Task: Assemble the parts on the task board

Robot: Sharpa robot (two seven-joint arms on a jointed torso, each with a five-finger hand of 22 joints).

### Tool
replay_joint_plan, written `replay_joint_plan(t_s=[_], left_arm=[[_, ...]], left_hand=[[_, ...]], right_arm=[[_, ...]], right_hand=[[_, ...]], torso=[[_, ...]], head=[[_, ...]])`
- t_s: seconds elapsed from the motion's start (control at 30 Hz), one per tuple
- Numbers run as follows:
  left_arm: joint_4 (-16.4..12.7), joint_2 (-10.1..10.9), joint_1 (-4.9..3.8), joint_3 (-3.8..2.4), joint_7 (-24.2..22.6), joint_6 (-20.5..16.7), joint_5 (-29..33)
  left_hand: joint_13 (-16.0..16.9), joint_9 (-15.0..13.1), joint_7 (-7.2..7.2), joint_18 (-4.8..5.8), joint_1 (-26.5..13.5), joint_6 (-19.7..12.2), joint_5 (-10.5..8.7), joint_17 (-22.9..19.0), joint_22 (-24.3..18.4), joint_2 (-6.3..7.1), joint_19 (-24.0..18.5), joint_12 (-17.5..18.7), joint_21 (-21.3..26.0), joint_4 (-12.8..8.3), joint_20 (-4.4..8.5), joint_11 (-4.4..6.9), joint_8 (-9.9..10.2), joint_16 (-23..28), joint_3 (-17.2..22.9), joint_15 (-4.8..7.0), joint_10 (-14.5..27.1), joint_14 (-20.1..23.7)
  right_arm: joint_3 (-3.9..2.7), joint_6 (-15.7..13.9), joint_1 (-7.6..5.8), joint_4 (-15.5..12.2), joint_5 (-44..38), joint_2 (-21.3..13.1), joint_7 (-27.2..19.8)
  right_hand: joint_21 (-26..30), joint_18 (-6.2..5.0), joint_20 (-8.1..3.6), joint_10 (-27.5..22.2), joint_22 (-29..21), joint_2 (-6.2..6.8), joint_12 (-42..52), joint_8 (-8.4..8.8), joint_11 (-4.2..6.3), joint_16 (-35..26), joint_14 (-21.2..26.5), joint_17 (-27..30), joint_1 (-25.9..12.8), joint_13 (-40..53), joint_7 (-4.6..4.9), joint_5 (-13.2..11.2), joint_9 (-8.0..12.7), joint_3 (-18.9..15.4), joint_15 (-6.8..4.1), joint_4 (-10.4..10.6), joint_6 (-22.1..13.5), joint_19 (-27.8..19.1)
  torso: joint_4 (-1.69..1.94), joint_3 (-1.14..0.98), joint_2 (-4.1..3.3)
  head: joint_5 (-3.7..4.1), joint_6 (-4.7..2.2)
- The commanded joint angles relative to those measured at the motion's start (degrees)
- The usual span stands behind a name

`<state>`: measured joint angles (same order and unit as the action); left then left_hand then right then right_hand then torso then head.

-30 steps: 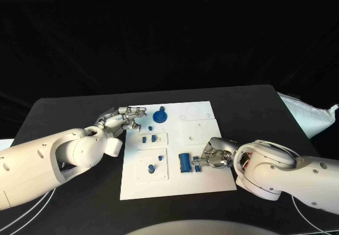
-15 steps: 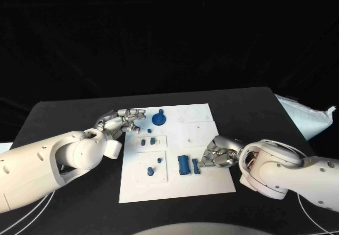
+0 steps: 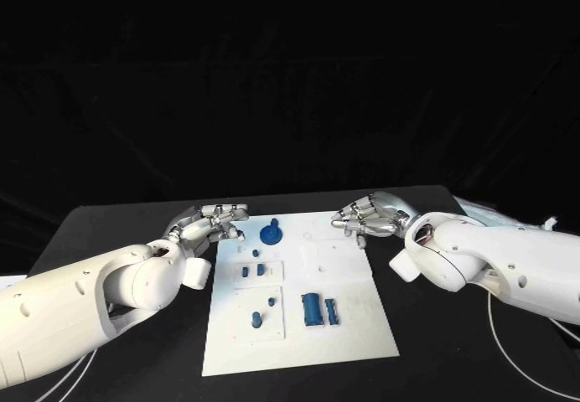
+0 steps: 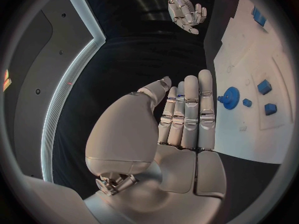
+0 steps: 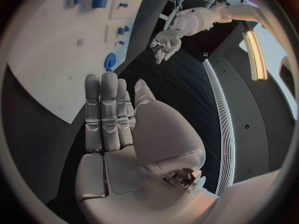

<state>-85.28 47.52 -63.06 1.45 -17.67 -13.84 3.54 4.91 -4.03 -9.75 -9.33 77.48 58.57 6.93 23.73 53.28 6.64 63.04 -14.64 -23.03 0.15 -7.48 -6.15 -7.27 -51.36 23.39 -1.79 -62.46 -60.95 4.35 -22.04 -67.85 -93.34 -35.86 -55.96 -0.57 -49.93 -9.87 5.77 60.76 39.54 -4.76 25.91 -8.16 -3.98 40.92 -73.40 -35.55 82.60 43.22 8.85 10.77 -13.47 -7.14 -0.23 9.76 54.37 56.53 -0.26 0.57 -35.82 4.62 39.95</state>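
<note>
The white task board (image 3: 358,335) lies in the middle of the table. On it are a blue gear (image 3: 270,232) at the far left, two small blue parts (image 3: 251,270) in a left panel, another blue piece (image 3: 256,318) nearer, and a blue cylinder (image 3: 311,309) with a thin blue bar (image 3: 333,311) beside it. My left hand (image 3: 215,221) hovers at the board's far left corner, just left of the gear (image 4: 231,95). Its fingers (image 4: 187,112) are straight and hold nothing. My right hand (image 3: 372,214) is raised at the board's far right corner, its fingers (image 5: 106,109) also straight and empty.
The black table (image 3: 109,230) runs round the board on all sides. A white bag (image 3: 484,209) lies off the table's right edge behind my right arm. The left wrist view shows the right hand (image 4: 185,10) across the board (image 4: 249,40).
My right hand has left the blue cylinder and bar near the board's right side and moved to the far right corner, empty. The left hand stays by the gear. The camera has shifted.
</note>
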Motion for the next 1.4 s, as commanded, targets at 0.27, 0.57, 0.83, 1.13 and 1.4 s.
replay_joint_plan(t_s=[0.27,0.57,0.83,1.13,1.4], left_arm=[[6.0,-3.9,-0.56,-0.11,-5.3,-5.9,-0.4],[7.2,-4.8,-0.82,-0.10,-3.8,-5.4,-0.2],[3.9,-4.2,0.23,-0.48,-6.1,-12.4,-1.1],[-2.7,-3.1,2.30,-1.23,-10.8,-26.2,-3.0],[-4.7,-2.8,2.90,-1.45,-12.1,-30.3,-3.5]], left_hand=[[-1.3,0.2,-0.58,-0.30,0.9,-2.1,-0.07,-12.5,-11.9,-0.43,-14.0,5.1,14.8,0.5,-4.10,-1.96,2.0,27.5,2.0,-4.34,1.7,4.9],[-4.9,4.0,3.24,2.80,-26.3,-21.7,-2.35,-19.0,-30.5,-2.35,-32.7,10.5,23.0,-0.2,-2.09,-0.19,7.3,41.5,-7.0,-3.50,23.0,24.8],[-4.9,4.0,5.10,4.03,-40.8,-32.1,-6.93,-23.7,-37.0,-6.64,-41.3,14.6,23.0,-0.2,0.63,1.63,7.3,44.4,-11.7,1.79,34.2,35.1],[-4.9,4.0,9.75,5.28,-52.7,-40.8,-6.93,-23.7,-42.3,-6.64,-48.4,14.6,23.0,-0.2,2.84,6.15,7.3,46.6,-15.5,1.79,43.4,43.5],[-4.9,4.0,9.75,9.33,-59.4,-45.5,-6.93,-23.7,-45.3,-6.64,-52.3,14.6,23.0,-0.2,7.48,6.15,7.3,51.4,-17.6,1.79,48.5,48.2]], right_arm=[[-0.44,8.2,-0.50,14.3,22.8,9.1,-17.9],[-0.62,5.5,-0.33,17.7,20.6,11.6,-15.5],[-1.57,-1.5,1.71,14.1,24.5,11.5,-19.0],[-3.59,-16.4,6.04,6.3,32.7,11.3,-26.4],[-4.32,-21.9,7.62,3.5,35.7,11.3,-29.1]], right_hand=[[21.9,-0.10,5.57,-4.4,-14.9,-0.88,-15.7,2.62,-4.75,-26.1,12.4,15.4,3.2,-21.5,3.18,-0.1,3.6,1.4,5.97,-2.3,-1.1,-7.3],[37.6,3.00,2.75,-21.8,-28.3,0.47,-21.4,8.16,-2.03,-36.3,32.2,27.4,-26.8,-36.4,-0.81,-4.0,9.0,7.1,4.68,-9.8,-18.3,-22.0],[41.1,4.36,0.34,-32.8,-31.5,4.76,-25.9,8.16,-0.32,-40.9,43.9,29.8,-42.6,-38.4,-3.09,-5.9,13.5,7.1,0.23,-9.8,-28.5,-31.8],[44.0,5.67,-1.66,-41.9,-34.1,4.76,-25.9,8.16,3.98,-40.9,53.5,35.5,-55.6,-43.2,-8.85,-10.8,13.5,7.1,0.23,-9.8,-36.9,-39.8],[45.6,9.87,-5.77,-47.0,-39.5,4.76,-25.9,8.16,3.98,-40.9,58.9,35.5,-62.9,-43.2,-8.85,-10.8,13.5,7.1,0.23,-9.8,-41.6,-44.3]], torso=[[-0.15,0.96,2.37],[-0.09,0.82,2.51],[0.20,-0.32,4.25],[0.26,-0.57,4.64],[0.26,-0.57,4.64]], head=[[-0.70,-3.60],[-1.13,-3.87],[-3.98,-5.26],[-4.62,-5.57],[-4.62,-5.57]])
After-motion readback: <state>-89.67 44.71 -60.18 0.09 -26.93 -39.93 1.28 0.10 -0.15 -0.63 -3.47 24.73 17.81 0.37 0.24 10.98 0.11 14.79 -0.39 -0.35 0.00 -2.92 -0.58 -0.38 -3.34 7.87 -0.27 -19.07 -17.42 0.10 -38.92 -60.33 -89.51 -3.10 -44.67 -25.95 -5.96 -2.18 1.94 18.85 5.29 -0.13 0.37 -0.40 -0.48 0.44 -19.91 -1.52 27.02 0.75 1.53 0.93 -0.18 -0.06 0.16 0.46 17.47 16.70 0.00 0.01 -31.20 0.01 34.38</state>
